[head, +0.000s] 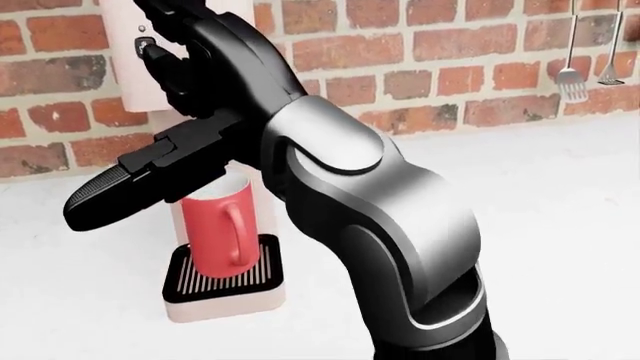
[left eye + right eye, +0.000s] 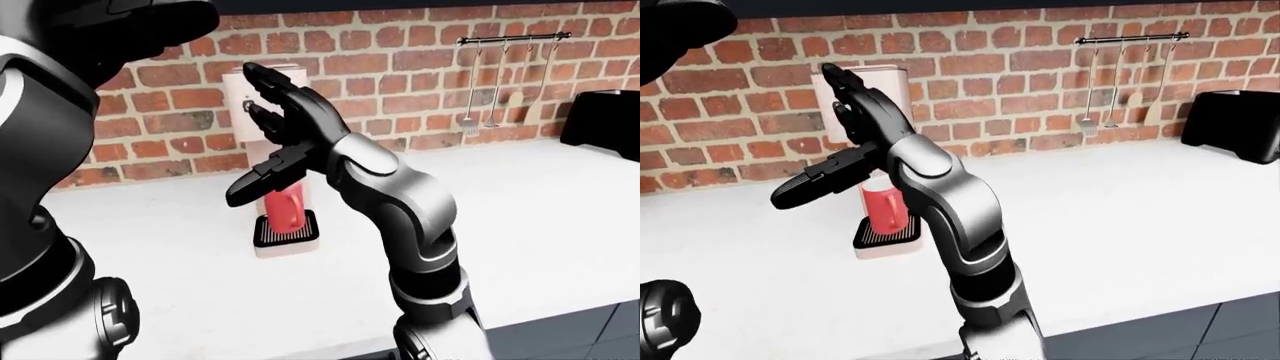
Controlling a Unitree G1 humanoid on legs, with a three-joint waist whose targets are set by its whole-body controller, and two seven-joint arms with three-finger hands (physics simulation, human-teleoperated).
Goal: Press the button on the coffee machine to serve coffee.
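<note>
A cream coffee machine (image 2: 262, 84) stands on the white counter against the brick wall. A red mug (image 1: 218, 232) sits on its black drip grille (image 1: 225, 283) under the spout. A small dark button (image 1: 143, 30) shows on the machine's upper face. My right hand (image 2: 265, 124) is raised in front of the machine, open, with its upper fingers (image 2: 262, 79) up against that face beside the button; I cannot tell if they touch. Its thumb (image 1: 110, 191) juts left above the mug. My left arm (image 2: 40, 150) fills the left edge of the left-eye view; its fingers do not show clearly.
A rail with hanging utensils (image 2: 512, 37) is on the brick wall at the upper right. A black appliance (image 2: 605, 116) stands at the right edge. The white counter (image 2: 545, 225) runs right, with its edge and dark cabinet fronts at the lower right.
</note>
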